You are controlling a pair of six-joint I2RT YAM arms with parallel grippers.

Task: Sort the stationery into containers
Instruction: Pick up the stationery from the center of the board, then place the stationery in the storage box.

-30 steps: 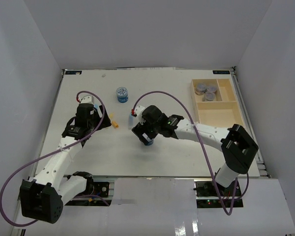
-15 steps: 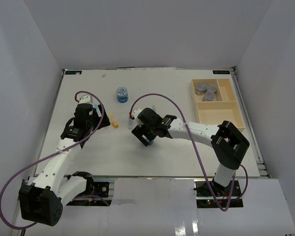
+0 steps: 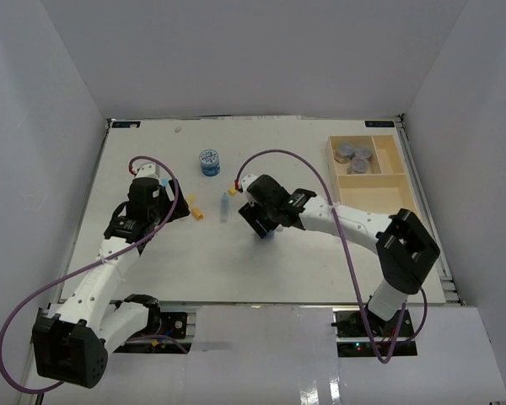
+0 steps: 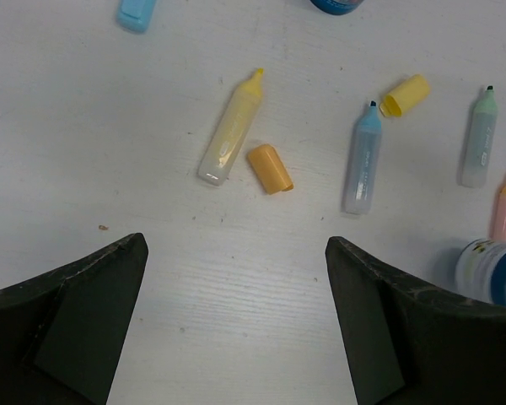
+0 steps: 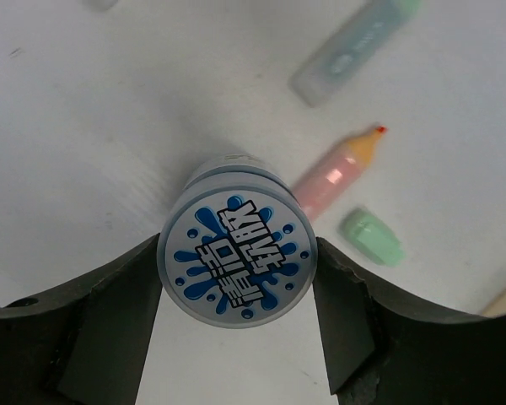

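My right gripper [image 5: 236,261] is shut on a blue-and-white patterned roll [image 5: 236,253], one finger on each side; in the top view it is near the table's middle [image 3: 264,229]. A pink marker [image 5: 337,177], a green marker [image 5: 354,51] and a green cap [image 5: 371,236] lie just beyond it. My left gripper [image 4: 236,321] is open and empty above bare table. Ahead of it lie a yellow marker [image 4: 230,135], an orange cap [image 4: 270,168], a blue marker [image 4: 363,160] and a yellow cap [image 4: 405,93]. The wooden tray [image 3: 379,192] stands at the back right.
Three grey rolls [image 3: 354,157] sit in the tray's back-left section; its other sections show bare wood. A second blue-and-white roll [image 3: 209,162] stands at the back centre. A blue cap [image 4: 137,13] lies far left in the left wrist view.
My right gripper has shifted a little right and towards the back with the patterned roll between its fingers. The left arm has barely moved.
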